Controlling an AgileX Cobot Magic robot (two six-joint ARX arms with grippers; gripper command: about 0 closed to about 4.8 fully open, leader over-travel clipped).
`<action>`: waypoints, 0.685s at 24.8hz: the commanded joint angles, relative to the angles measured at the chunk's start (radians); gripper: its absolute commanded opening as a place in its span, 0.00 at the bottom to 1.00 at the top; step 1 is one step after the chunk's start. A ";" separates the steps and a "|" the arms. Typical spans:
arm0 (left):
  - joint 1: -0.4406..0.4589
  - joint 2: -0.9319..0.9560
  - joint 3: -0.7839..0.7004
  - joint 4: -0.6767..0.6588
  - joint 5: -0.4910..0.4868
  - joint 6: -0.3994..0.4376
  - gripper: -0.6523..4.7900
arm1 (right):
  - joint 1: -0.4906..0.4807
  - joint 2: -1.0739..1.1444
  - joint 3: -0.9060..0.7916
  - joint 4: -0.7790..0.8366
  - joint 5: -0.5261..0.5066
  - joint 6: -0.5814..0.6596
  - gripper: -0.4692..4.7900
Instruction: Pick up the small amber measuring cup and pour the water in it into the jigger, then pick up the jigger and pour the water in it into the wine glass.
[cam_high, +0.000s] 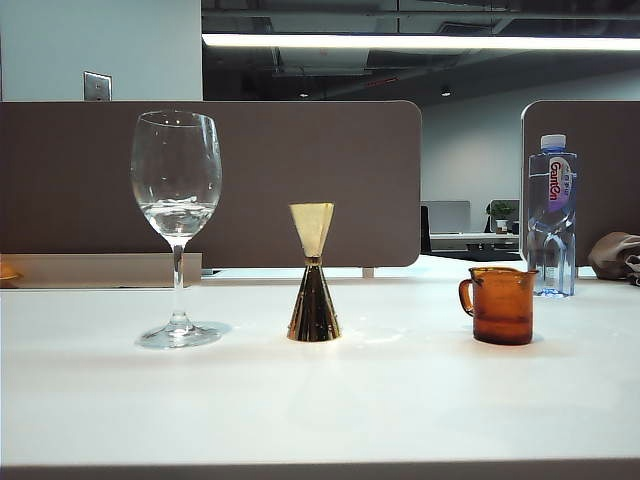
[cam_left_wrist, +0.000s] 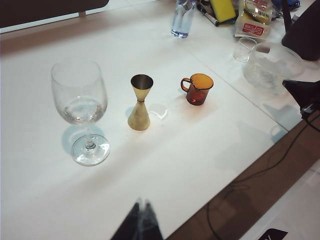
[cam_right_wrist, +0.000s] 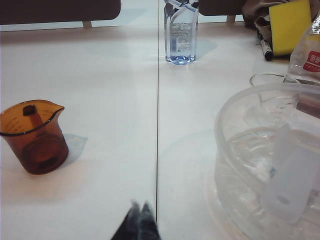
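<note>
The wine glass (cam_high: 176, 225) (cam_left_wrist: 81, 107) stands upright on the left of the white table with a little water (cam_high: 177, 212) in its bowl. The gold jigger (cam_high: 313, 272) (cam_left_wrist: 140, 102) stands upright in the middle. The small amber measuring cup (cam_high: 500, 305) (cam_left_wrist: 197, 89) (cam_right_wrist: 34, 137) sits upright on the right, apart from the jigger. My left gripper (cam_left_wrist: 142, 204) is shut and empty, high above the table's near edge, far from all three. My right gripper (cam_right_wrist: 140, 206) is shut and empty, well short of the cup. Neither gripper shows in the exterior view.
A clear water bottle (cam_high: 552, 215) (cam_left_wrist: 182, 19) (cam_right_wrist: 181, 32) stands behind the cup. A large clear plastic bowl (cam_right_wrist: 265, 150) (cam_left_wrist: 272, 67) sits on the right, with a small clear glass (cam_left_wrist: 246, 49), a yellow sponge (cam_right_wrist: 290, 25) and packets behind it. The table's edge (cam_left_wrist: 240, 170) runs near the left gripper.
</note>
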 joint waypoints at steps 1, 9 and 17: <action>-0.001 0.000 0.001 0.013 0.004 0.004 0.12 | 0.000 0.001 -0.005 0.002 0.001 0.001 0.08; -0.003 0.000 0.001 0.013 0.004 0.004 0.12 | 0.000 0.001 -0.005 0.002 0.001 0.002 0.08; -0.004 0.000 0.001 0.013 0.004 0.004 0.12 | 0.001 0.001 0.002 0.053 -0.003 0.114 0.08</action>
